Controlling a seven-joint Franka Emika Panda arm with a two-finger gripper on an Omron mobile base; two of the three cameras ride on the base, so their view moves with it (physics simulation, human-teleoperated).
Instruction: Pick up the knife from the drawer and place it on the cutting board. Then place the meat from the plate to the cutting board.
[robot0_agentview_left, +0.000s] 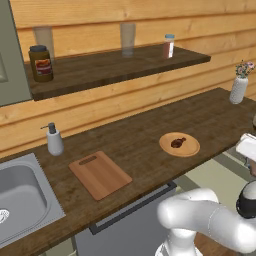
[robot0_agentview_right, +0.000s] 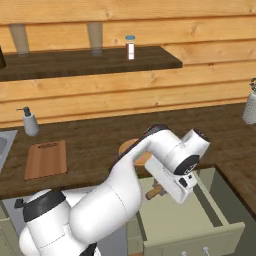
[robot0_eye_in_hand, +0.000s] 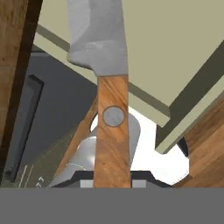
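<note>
My gripper (robot0_eye_in_hand: 113, 180) is shut on the knife (robot0_eye_in_hand: 112, 127), holding its brown wooden handle; the silver blade points away from the hand. In the right base view the gripper (robot0_agentview_right: 163, 189) hangs over the open pale drawer (robot0_agentview_right: 182, 220), and the knife handle (robot0_agentview_right: 154, 192) sticks out to the left of it. The cutting board (robot0_agentview_left: 100, 174) lies bare on the counter, to the right of the sink. The meat (robot0_agentview_left: 177, 143) sits on the round tan plate (robot0_agentview_left: 179, 144), to the right of the board. My arm hides most of the plate (robot0_agentview_right: 128, 146) in the right base view.
A steel sink (robot0_agentview_left: 22, 197) is at the left, with a soap dispenser (robot0_agentview_left: 54, 140) behind the board. A white vase (robot0_agentview_left: 239, 87) stands at the far right of the counter. Above the counter, a shelf (robot0_agentview_left: 115, 65) carries a jar, glasses and a shaker. A grey appliance front (robot0_agentview_left: 130, 222) sits below the counter.
</note>
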